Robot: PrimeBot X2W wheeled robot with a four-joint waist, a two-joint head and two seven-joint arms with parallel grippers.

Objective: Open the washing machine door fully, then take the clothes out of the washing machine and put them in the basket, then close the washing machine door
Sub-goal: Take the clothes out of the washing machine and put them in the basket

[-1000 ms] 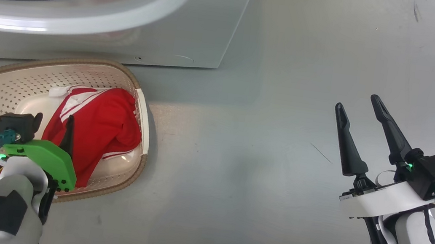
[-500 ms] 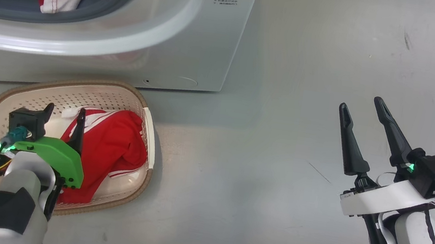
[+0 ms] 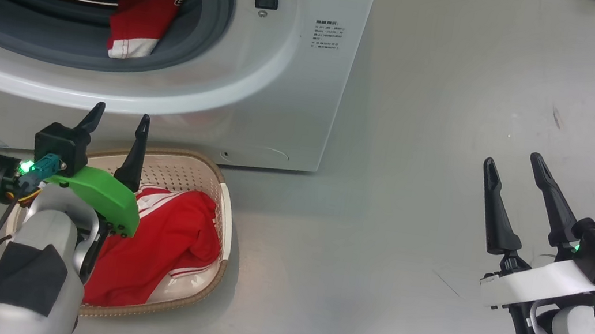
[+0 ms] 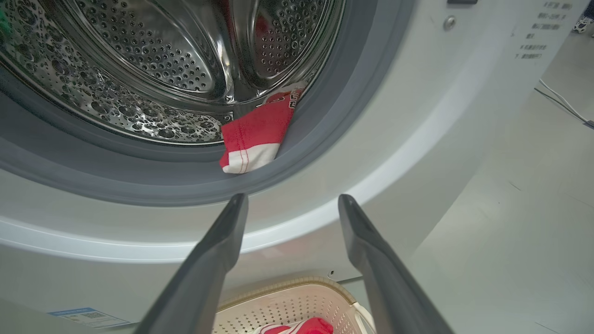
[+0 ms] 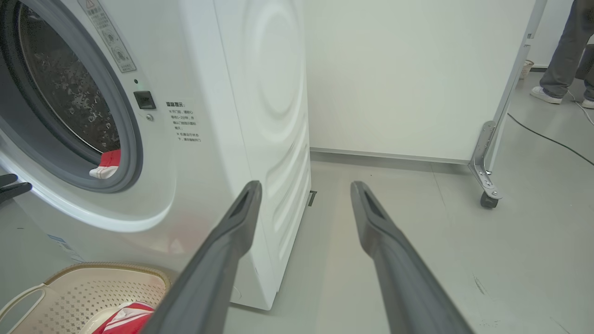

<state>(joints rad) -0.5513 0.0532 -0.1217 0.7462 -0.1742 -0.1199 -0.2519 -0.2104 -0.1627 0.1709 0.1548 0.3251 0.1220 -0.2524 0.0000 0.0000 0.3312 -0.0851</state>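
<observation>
Above the basket, the left fingers have risen, spread.

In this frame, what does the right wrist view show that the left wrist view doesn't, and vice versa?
Right wrist view adds the washing machine's side panel, a wheeled partition, a floor cable and a person's legs. Left wrist view adds the drum's lifter rib and perforated wall up close. Both share the red garment on the grey rubber ring, the basket with more red clothes, and open fingers: left gripper, right gripper.
</observation>
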